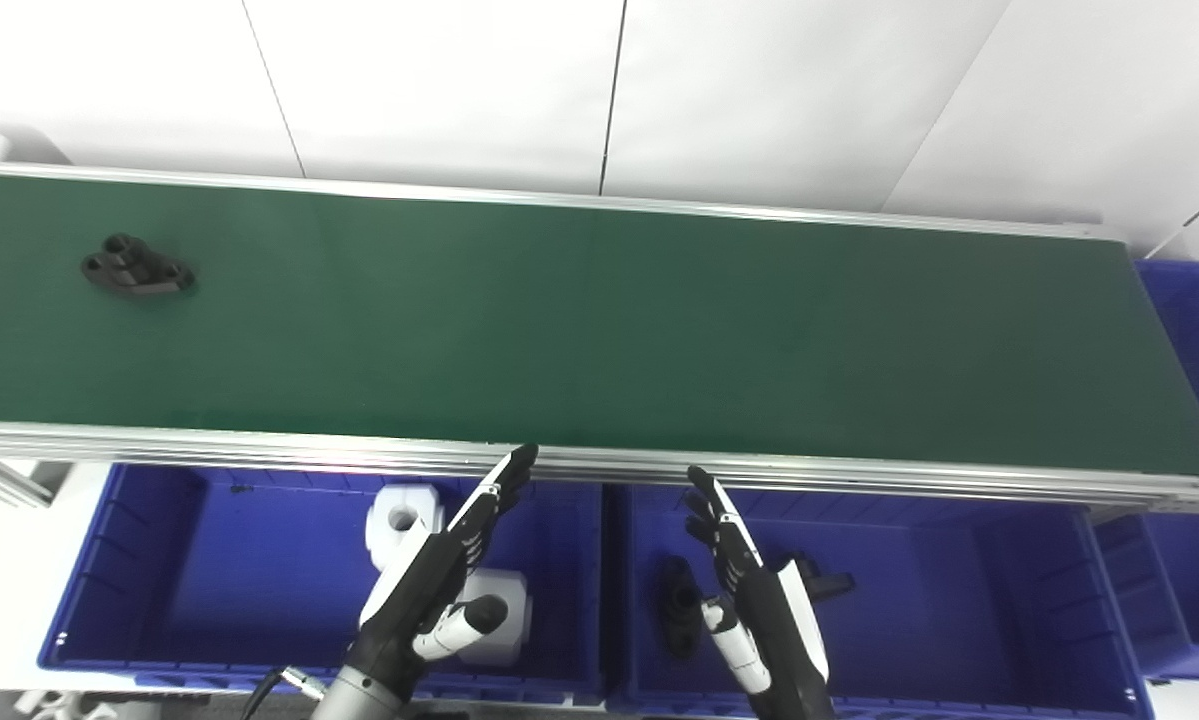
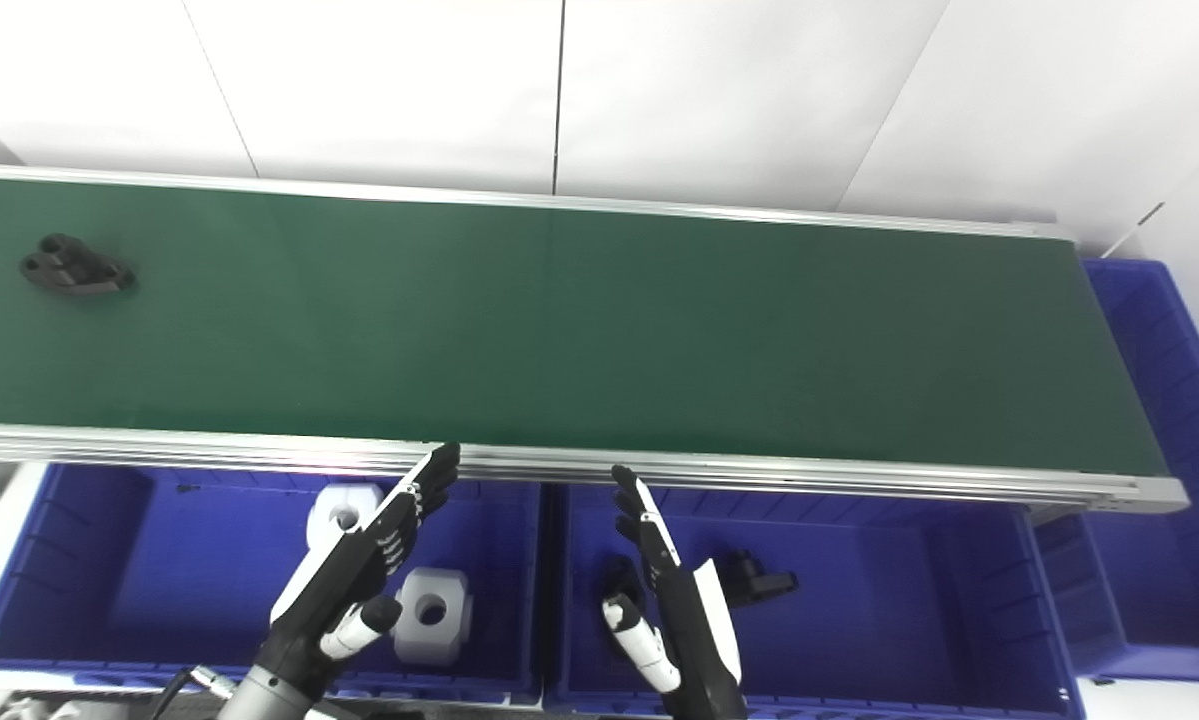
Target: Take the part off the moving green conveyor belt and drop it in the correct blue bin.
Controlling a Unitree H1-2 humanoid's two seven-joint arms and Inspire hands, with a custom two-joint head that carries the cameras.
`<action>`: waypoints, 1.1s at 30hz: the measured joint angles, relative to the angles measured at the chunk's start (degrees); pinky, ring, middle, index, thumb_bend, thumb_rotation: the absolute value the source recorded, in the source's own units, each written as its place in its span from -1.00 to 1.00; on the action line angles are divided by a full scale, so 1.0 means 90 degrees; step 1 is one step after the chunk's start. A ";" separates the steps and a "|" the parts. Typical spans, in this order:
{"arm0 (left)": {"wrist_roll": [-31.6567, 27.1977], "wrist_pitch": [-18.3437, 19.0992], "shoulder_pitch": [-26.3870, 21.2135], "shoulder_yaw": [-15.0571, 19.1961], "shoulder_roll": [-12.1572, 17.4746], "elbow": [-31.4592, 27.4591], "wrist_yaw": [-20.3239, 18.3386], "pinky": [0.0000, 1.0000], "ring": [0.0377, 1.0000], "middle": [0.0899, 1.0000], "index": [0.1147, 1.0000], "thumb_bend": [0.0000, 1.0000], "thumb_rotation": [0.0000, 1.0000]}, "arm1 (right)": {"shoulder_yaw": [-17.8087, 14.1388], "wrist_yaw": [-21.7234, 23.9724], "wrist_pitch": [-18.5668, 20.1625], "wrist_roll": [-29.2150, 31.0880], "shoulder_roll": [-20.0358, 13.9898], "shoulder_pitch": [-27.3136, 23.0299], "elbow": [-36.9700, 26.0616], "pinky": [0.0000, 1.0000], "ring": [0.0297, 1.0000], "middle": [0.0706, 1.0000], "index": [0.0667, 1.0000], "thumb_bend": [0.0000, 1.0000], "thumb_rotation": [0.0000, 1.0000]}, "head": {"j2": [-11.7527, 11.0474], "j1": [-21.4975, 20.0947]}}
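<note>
A black part [image 1: 137,268] with two round holes lies on the green conveyor belt [image 1: 599,320] at its far left. Both hands hover below the belt's near rail, over the blue bins. My left hand [image 1: 437,580] is open, fingers stretched toward the rail, above the left blue bin [image 1: 159,560] that holds white parts [image 1: 404,515]. Above the right blue bin [image 1: 959,590], which holds black parts [image 1: 677,605], my right hand [image 1: 749,590] is open as well. Neither hand holds anything.
A third blue bin [image 1: 1194,330] stands at the belt's right end. An aluminium rail [image 1: 599,465] runs along the belt's near edge. White wall panels rise behind the belt.
</note>
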 measured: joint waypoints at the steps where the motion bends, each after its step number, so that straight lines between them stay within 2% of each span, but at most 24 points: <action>1: 0.0000 0.0000 0.0000 -0.0001 0.0000 0.0000 0.0000 1.00 1.00 1.00 0.99 0.90 0.82 | -0.0001 0.0011 0.0000 -0.0006 0.0000 -0.0001 0.0000 0.83 0.91 0.97 0.93 0.66 1.00 | 0.0000 0.0000; 9: 0.0002 -0.0019 0.0000 -0.0017 -0.0002 0.0004 0.0000 1.00 1.00 1.00 0.98 0.89 0.83 | -0.0001 0.0047 0.0000 -0.0062 -0.0009 0.0000 0.0004 0.84 0.91 0.97 0.92 0.64 1.00 | -0.0029 0.0068; 14: 0.0039 -0.0061 0.0000 -0.0037 -0.0035 0.0070 0.0001 0.99 1.00 1.00 0.97 0.88 0.82 | -0.0001 0.0054 -0.0001 -0.0010 -0.0092 -0.0024 0.0077 0.85 0.90 0.97 0.92 0.64 1.00 | -0.0166 0.0439; 16: 0.0066 -0.0093 -0.0001 -0.0062 -0.0061 0.0132 0.0004 0.97 1.00 1.00 0.96 0.87 0.79 | 0.0001 0.0054 -0.0002 0.0028 -0.0164 -0.0045 0.0147 0.84 0.90 0.97 0.93 0.67 1.00 | -0.0379 0.0605; 19: 0.0145 -0.0230 -0.0007 -0.0086 -0.0102 0.0319 0.0014 0.95 1.00 1.00 0.96 0.86 0.78 | 0.0023 0.0050 -0.0008 0.0105 -0.0283 -0.0113 0.0289 0.82 0.89 0.97 0.94 0.73 1.00 | -0.0479 0.0625; 20: 0.0174 -0.0295 -0.0009 -0.0092 -0.0114 0.0377 0.0015 0.94 1.00 1.00 0.95 0.86 0.78 | 0.0029 0.0042 -0.0013 0.0155 -0.0314 -0.0136 0.0340 0.80 0.88 0.96 0.93 0.74 0.99 | -0.0691 0.0635; 22: 0.0193 -0.0435 -0.0022 -0.0092 -0.0159 0.0562 0.0022 0.93 1.00 1.00 0.95 0.85 0.79 | 0.0041 0.0027 -0.0021 0.0212 -0.0364 -0.0181 0.0481 0.79 0.87 0.95 0.93 0.75 0.98 | -0.0693 0.0635; 23: 0.0203 -0.0543 -0.0034 -0.0091 -0.0189 0.0683 0.0041 0.91 1.00 1.00 0.95 0.83 0.79 | 0.0064 0.0004 -0.0023 0.0230 -0.0384 -0.0199 0.0551 0.78 0.86 0.95 0.93 0.74 0.98 | -0.0877 0.0654; 24: 0.0230 -0.0610 -0.0050 -0.0090 -0.0215 0.0802 0.0063 0.90 1.00 1.00 0.95 0.83 0.79 | 0.0094 -0.0058 -0.0037 0.0233 -0.0407 -0.0221 0.0633 0.77 0.86 0.95 0.93 0.75 0.98 | -0.0879 0.0654; 27: 0.0280 -0.0902 -0.0139 -0.0086 -0.0264 0.1244 0.0118 0.85 0.98 1.00 0.92 0.87 0.76 | 0.0159 -0.0221 -0.0056 0.0243 -0.0447 -0.0350 0.1001 0.74 0.86 0.93 0.92 0.76 0.98 | -0.1512 0.0625; 31: 0.0279 -0.1016 -0.0335 -0.0088 -0.0271 0.1653 0.0163 0.81 0.96 0.99 0.88 0.86 0.75 | 0.0328 -0.0489 -0.0067 0.0244 -0.0556 -0.0569 0.1363 0.66 0.80 0.88 0.88 0.77 0.95 | -0.1718 0.0693; 33: 0.0283 -0.1029 -0.0428 -0.0119 -0.0273 0.1768 0.0246 0.79 0.95 0.98 0.86 0.85 0.76 | 0.0412 -0.0657 -0.0068 0.0259 -0.0597 -0.0665 0.1452 0.62 0.76 0.85 0.85 0.77 0.93 | -0.1719 0.0693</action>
